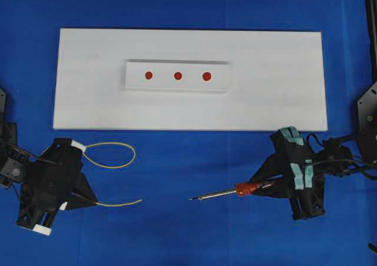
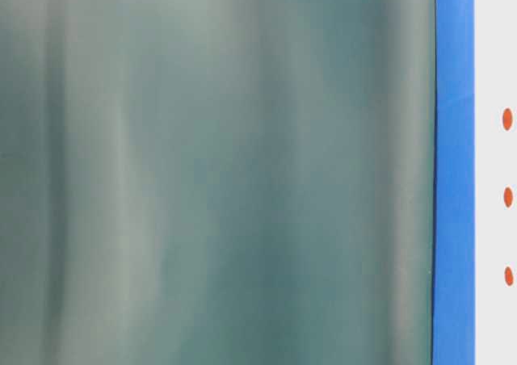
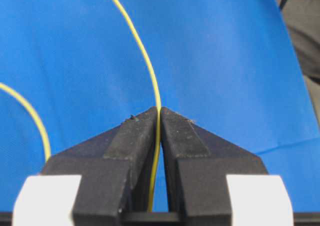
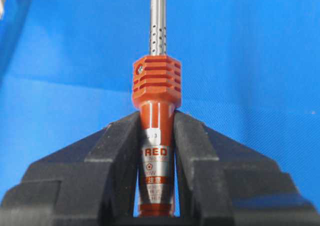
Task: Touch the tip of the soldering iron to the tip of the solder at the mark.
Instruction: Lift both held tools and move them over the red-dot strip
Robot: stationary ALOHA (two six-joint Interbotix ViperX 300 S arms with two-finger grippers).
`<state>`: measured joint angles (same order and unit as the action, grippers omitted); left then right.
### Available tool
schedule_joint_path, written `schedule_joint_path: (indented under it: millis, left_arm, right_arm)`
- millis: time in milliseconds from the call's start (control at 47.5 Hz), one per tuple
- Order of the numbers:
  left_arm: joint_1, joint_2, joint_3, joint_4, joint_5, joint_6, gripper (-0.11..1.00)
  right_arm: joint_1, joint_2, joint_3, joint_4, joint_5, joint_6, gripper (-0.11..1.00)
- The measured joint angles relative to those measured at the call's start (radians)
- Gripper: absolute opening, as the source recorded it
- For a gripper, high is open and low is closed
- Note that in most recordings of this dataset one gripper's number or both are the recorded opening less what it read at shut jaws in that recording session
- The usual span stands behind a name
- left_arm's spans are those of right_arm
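The jaws of both grippers are closed on the task's things. The right gripper point(image 1: 268, 185) clamps the red-orange handle of the iron point(image 1: 227, 192); in the right wrist view the handle sits upright between the two black fingers point(image 4: 115, 161), its ribbed collar just above them and the perforated silver shaft running up out of the picture. In the overhead view the iron lies nearly level, pointing left, its dark tip over the blue worktop point(image 1: 177, 230) below the board point(image 1: 88, 101) and well apart from it.

The left gripper point(image 1: 89, 200) pinches the solder point(image 1: 118, 204). In the left wrist view the thin yellow wire passes between the pressed-together fingers point(image 3: 132, 141) and curves up and to the left beyond them. From above, a short free end reaches right from the jaws, and a loose loop of the wire curls above the gripper. The solder's tip and the iron's tip face each other across a gap of bare blue, not touching.

The white board lies farther up, and on it a raised white strip point(image 1: 177, 83) carries three red marks point(image 1: 177, 75) in a row. Neither tip is near them.

The table-level view is mostly filled by a blurred grey-green surface; at its right edge a blue band, a white strip and the three marks show.
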<state>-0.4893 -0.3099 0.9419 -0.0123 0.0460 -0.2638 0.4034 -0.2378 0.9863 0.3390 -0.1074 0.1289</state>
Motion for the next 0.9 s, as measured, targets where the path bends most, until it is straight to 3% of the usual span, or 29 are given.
schedule_joint_path:
  millis: [442, 631, 905]
  left_arm:
    - [0.104, -0.029, -0.018, 0.006, 0.083, -0.071, 0.02]
    - [0.247, -0.032, -0.035, 0.006, 0.127, -0.072, 0.02]
    - [0.479, -0.034, -0.058, 0.008, 0.206, -0.071, 0.02]
  right_arm:
    - [-0.114, -0.041, -0.040, -0.011, 0.167, -0.018, 0.06]
    - [-0.265, -0.044, -0.084, -0.058, 0.268, -0.020, 0.07]
    - [-0.468, -0.043, -0.169, -0.167, 0.368, -0.020, 0.07]
